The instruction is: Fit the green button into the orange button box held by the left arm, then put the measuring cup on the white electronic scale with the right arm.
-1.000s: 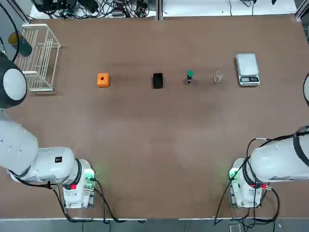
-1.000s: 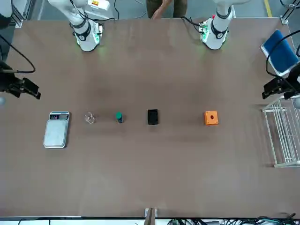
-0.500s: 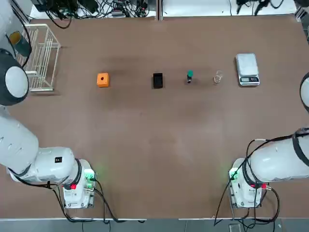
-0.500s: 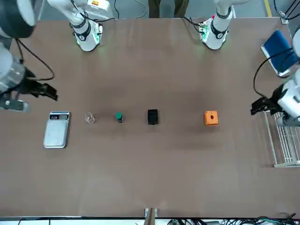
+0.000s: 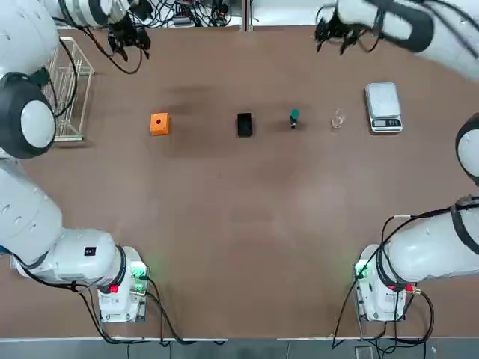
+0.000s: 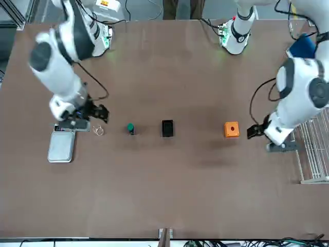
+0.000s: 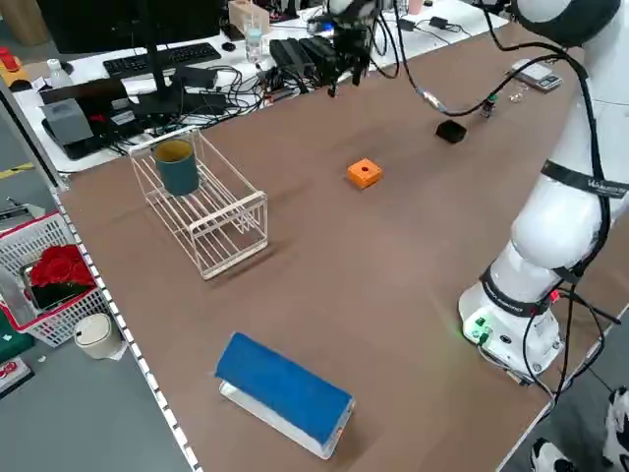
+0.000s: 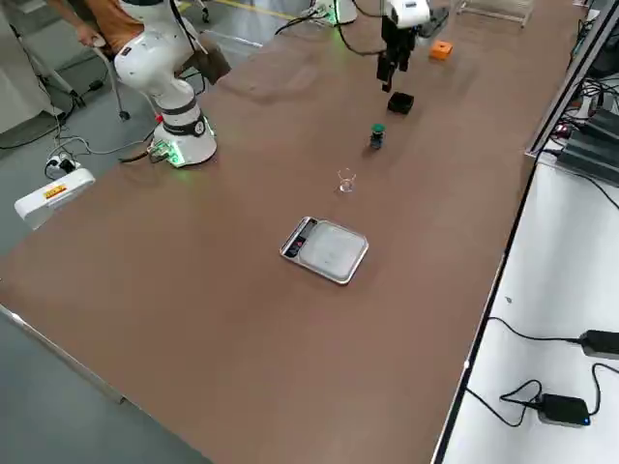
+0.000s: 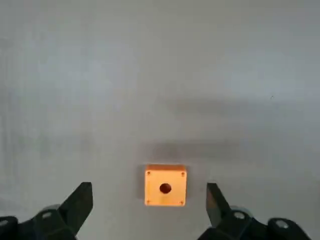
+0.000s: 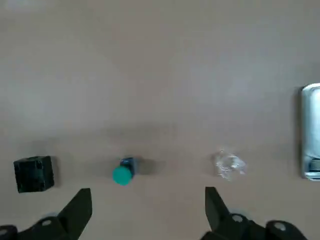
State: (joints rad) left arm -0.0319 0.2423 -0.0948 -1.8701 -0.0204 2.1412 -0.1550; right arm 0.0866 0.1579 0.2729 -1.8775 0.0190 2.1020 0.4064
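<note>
Orange button box under the left gripper's reach

The orange button box lies on the table beyond the left gripper (fingers wide apart, holding nothing).

1 glossy clear cup; 1 matt orange plastic box.

Even, fairly bright light falls on the worktop in the top view, with only soft, faint shadows beside the orange button box and the white electronic scale. In the left wrist view, pale hazy glare washes over the surface, and dark smudgy shading lies by the box; the right wrist view looks similarly hazy, with bright glints on the measuring cup.
</note>
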